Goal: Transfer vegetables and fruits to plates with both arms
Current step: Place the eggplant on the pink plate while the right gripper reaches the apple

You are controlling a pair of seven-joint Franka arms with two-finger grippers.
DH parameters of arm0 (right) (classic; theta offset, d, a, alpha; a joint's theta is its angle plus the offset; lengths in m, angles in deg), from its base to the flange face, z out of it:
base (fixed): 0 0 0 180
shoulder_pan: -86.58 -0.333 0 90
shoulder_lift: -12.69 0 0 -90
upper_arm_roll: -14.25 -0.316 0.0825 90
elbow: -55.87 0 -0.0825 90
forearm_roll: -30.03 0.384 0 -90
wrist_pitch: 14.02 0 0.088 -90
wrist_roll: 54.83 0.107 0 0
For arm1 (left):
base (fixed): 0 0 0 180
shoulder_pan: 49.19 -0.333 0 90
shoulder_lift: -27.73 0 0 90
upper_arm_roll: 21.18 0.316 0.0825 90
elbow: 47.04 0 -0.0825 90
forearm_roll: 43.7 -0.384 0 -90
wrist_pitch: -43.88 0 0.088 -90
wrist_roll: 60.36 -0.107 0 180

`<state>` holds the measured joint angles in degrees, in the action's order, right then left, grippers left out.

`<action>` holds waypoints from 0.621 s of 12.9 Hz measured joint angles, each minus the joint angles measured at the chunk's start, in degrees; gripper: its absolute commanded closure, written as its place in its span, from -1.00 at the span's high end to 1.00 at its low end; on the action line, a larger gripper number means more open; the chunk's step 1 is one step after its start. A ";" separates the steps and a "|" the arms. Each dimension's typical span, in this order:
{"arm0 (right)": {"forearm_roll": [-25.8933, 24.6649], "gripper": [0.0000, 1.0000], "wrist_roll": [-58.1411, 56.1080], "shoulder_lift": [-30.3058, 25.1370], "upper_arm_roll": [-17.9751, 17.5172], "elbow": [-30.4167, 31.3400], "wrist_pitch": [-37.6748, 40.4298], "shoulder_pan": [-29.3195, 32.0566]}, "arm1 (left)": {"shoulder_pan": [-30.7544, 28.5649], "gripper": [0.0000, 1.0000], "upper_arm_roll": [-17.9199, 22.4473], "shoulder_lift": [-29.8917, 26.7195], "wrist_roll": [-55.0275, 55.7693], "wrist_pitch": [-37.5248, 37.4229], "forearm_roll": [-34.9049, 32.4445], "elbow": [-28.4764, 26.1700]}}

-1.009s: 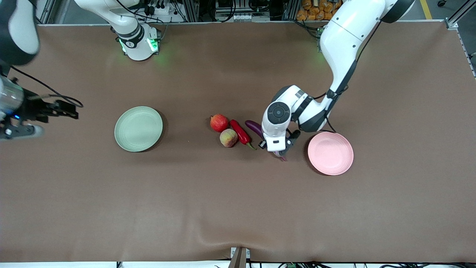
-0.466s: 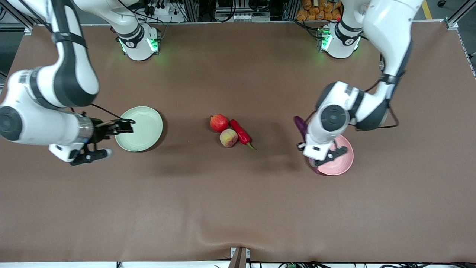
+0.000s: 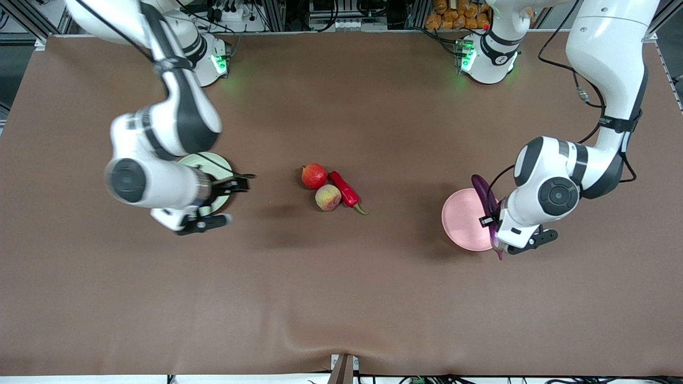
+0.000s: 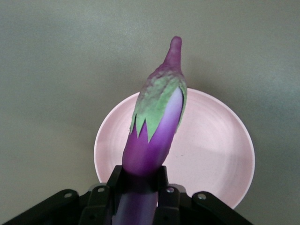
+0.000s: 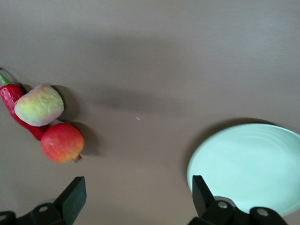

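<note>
**Eggplant held over the pink plate's edge; right arm comes in empty**

The left end effector (image 3: pixel 499 234) is clamped on the eggplant (image 3: pixel 484 198), at the right of the front view, over the rim of the pink plate (image 3: pixel 463 220) at the left arm's end of the counter (image 3: pixel 341 298). The risk, as I judge it, is in the release: the eggplant is long, gripped toward one end, and hangs near the rim, not over the middle. Let go here and it may tip off the plate or roll onto the counter.

The right end effector (image 3: pixel 224 201) stands wide and empty at the left of the front view, over the edge of the green plate (image 3: pixel 216 162). Reaching for the cluster at frame centre, it could nudge neighbours: the pomegranate (image 3: pixel 314 176), peach (image 3: pixel 327 197) and chili (image 3: pixel 345 191) lie touching.

The left wrist view shows what the front view hides: the eggplant (image 4: pixel 157 126) with its green calyx and stem tip pointing across the pink plate (image 4: pixel 220 154). The right wrist view shows the spread fingers (image 5: pixel 72 197) with nothing between, the green plate (image 5: pixel 248 168) bare, and the peach (image 5: pixel 39 105) resting against the chili (image 5: pixel 14 101) and the pomegranate (image 5: pixel 62 142).
</note>
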<state>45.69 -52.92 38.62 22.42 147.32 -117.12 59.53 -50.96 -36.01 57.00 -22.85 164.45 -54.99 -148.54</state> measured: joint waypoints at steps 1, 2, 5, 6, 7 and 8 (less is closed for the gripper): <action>1.44 1.00 0.28 1.62 0.01 0.02 -1.48 -1.20 | 0.20 -1.00 0.00 0.61 0.00 0.40 -0.02 0.32; 2.82 1.00 0.27 2.99 0.02 0.00 -2.76 -1.72 | 0.36 -1.00 0.05 1.34 0.00 0.84 -0.55 0.51; 4.40 1.00 -1.07 5.03 -0.13 0.10 -3.56 -3.03 | 0.25 -1.00 0.78 3.97 0.31 2.29 -7.07 0.88; 4.51 1.00 -1.09 5.33 -0.21 0.48 -4.96 -5.03 | 0.00 -1.00 1.07 4.54 0.32 2.62 -8.02 1.02; 4.53 1.00 -1.00 5.55 -0.26 1.44 -7.88 -7.52 | -0.21 -1.00 1.25 4.87 0.32 2.91 -8.23 1.18; 4.53 1.00 -0.71 5.79 -0.29 3.01 -11.76 -10.02 | -0.26 -1.00 1.29 5.10 0.44 3.00 -8.23 1.55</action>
<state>50.22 -53.63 44.41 22.13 150.33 -128.88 49.51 -51.22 -34.72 62.10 -22.41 167.45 -63.22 -146.99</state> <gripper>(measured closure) 0.000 0.665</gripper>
